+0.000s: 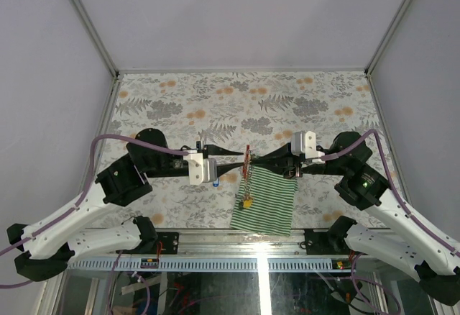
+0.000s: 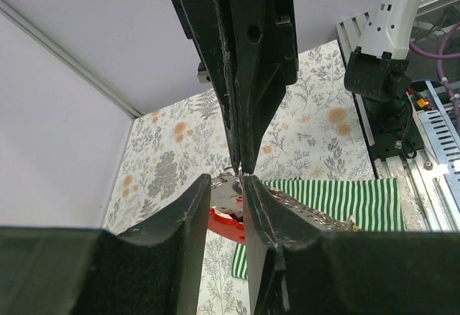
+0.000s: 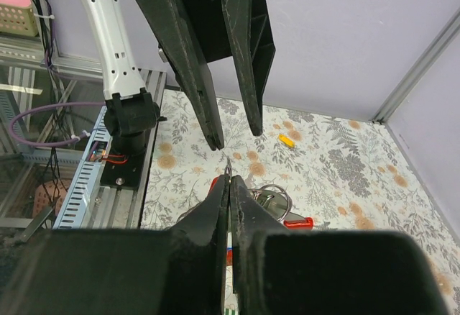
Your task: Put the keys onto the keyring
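Fingers of the right gripper [image 3: 228, 178] are pressed together, pinching the top of the keyring [image 2: 230, 189]. The left gripper [image 3: 236, 139] has its fingers spread, tips just beside that pinch, nothing between them. The keyring hangs between the two gripper tips over the near middle of the table [image 1: 180, 99]. Its red clip [image 2: 223, 223] sits up by the gripper tips, and the grey chain trails down onto the striped cloth [image 1: 273, 200], with a yellow tag [image 1: 246, 203] at its bottom end. Likely light, thin, slick metal: ring and clip stiff, chain limp and prone to swing. Best hold looks like the stiff ring or clip, not the chain.
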### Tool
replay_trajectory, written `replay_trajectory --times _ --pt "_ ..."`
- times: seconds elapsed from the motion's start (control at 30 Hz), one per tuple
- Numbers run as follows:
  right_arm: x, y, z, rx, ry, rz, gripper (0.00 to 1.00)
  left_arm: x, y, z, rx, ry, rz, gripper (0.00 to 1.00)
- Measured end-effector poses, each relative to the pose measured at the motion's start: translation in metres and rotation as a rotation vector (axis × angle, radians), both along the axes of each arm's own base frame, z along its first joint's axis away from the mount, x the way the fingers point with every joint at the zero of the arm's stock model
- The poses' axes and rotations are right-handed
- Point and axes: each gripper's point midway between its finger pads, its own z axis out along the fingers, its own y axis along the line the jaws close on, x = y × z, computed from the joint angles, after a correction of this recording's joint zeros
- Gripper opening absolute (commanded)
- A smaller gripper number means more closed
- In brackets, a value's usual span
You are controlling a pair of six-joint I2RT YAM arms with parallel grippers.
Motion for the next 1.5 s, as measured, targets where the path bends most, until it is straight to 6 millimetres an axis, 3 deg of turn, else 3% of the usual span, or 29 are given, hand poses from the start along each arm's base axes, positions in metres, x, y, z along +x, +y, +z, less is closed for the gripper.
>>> replay_trajectory --times 0.8,1.03,1.23,1.5 --pt "-0.002 -0.001 0.005 0.014 -0.01 0.001 0.0 -0.001 -0.004 -0.012 0.035 0.043 -0.018 0.25" --pt "-0.003 -0.003 0.011 0.026 -0.018 0.002 0.0 -0.002 -0.004 -0.015 0.048 0.051 -0.017 0.16" --pt "-0.004 -0.004 0.012 0.03 -0.019 0.002 0.0 0.0 -0.004 -0.019 0.06 0.058 -0.012 0.0" --pt "-0.005 -0.004 0.015 0.042 -0.01 0.004 0.0 0.003 -0.004 -0.02 0.062 0.059 0.003 0.0"
